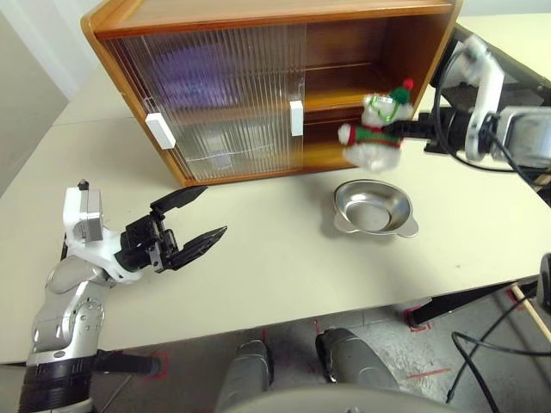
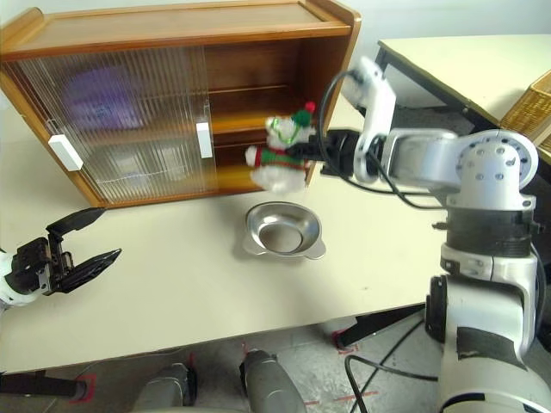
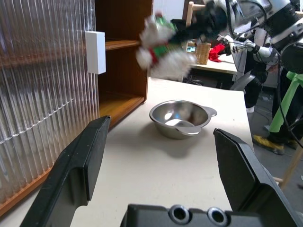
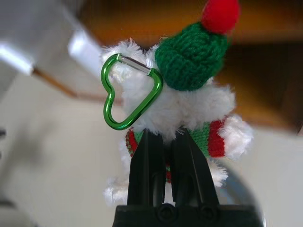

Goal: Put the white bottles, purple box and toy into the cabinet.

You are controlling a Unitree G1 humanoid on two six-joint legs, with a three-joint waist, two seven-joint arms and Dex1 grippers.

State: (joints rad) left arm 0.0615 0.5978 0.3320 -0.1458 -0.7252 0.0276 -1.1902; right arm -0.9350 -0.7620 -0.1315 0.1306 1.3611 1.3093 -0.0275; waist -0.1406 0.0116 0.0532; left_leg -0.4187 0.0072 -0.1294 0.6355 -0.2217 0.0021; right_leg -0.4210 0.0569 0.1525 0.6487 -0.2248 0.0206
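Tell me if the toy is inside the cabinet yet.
Not yet. The right claw holds the toy in the air before the cabinet's open side, above the bowl.

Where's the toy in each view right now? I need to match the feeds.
Left eye: toy upper right, above the bowl, before the open side of the cabinet.
Right eye: upper centre, above the bowl.
Left wrist: upper centre, above the bowl.
Right wrist: centre, clamped by the right gripper.
Shared landmark: the bowl, clear in both eye views and the left wrist view.
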